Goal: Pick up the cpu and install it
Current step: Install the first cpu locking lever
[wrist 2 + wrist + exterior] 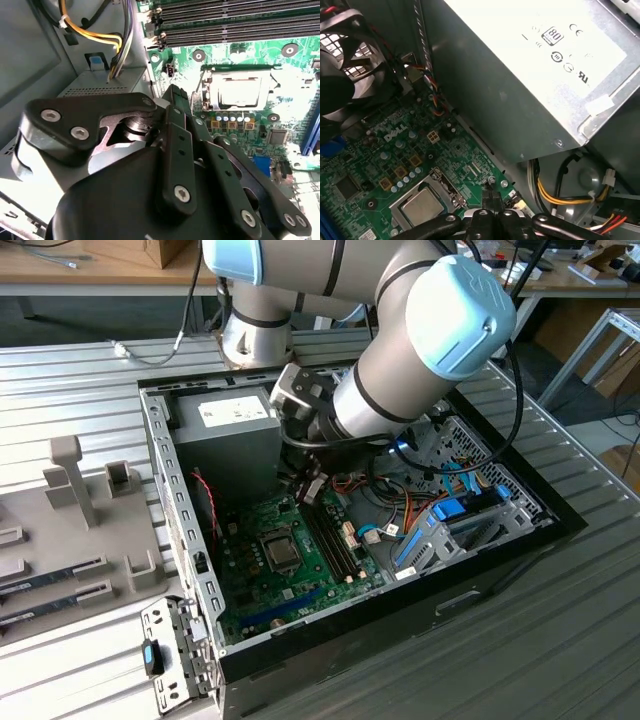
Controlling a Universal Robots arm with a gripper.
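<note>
On the exterior view's left, a grey moulded tray [70, 530] is seen with long memory sticks [50, 580] lying in its slots. To its right, an open black computer case [480, 570] holds a grey metal power-supply box [225, 430] and a green motherboard [270, 570]. The cpu [422, 206], square and silvery, is seated in the motherboard socket [282, 552]. The gripper [176, 102] is held just above the board with its fingers pressed together, pinching nothing.
</note>
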